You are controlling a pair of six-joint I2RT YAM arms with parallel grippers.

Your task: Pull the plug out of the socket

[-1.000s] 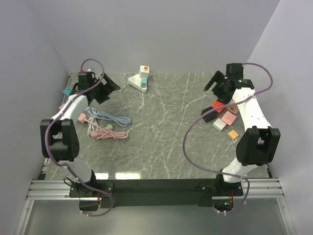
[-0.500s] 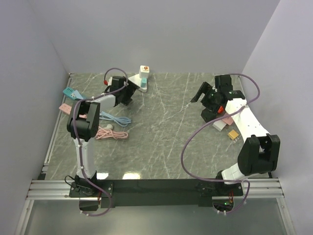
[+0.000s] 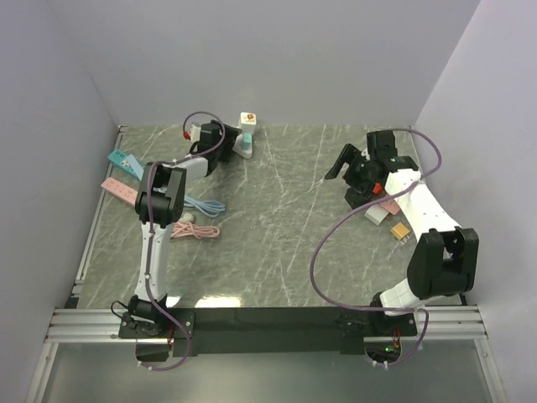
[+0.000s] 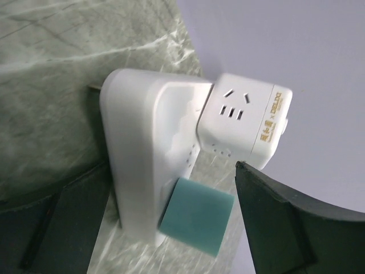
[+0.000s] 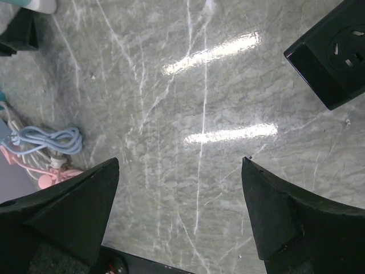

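Nearest, on the marble table, a pink cable and, just behind it, a blue cable are seen coiled on the left side. Further left, by the wall, a pink strip and a teal strip are laid flat. On the right side, small adapters in red, pink, white and orange are gathered beside the right arm. The right gripper is held above bare marble, its jaws spread wide with nothing between them; a black block with outlet holes is caught at the corner of its wrist view. Farthest back, near the rear wall, the white socket is found, with the teal plug seated in its face and a white cube set against its far side. The left gripper is positioned at the socket, jaws released and wide, the plug lying between the fingers; no contact with it is seen
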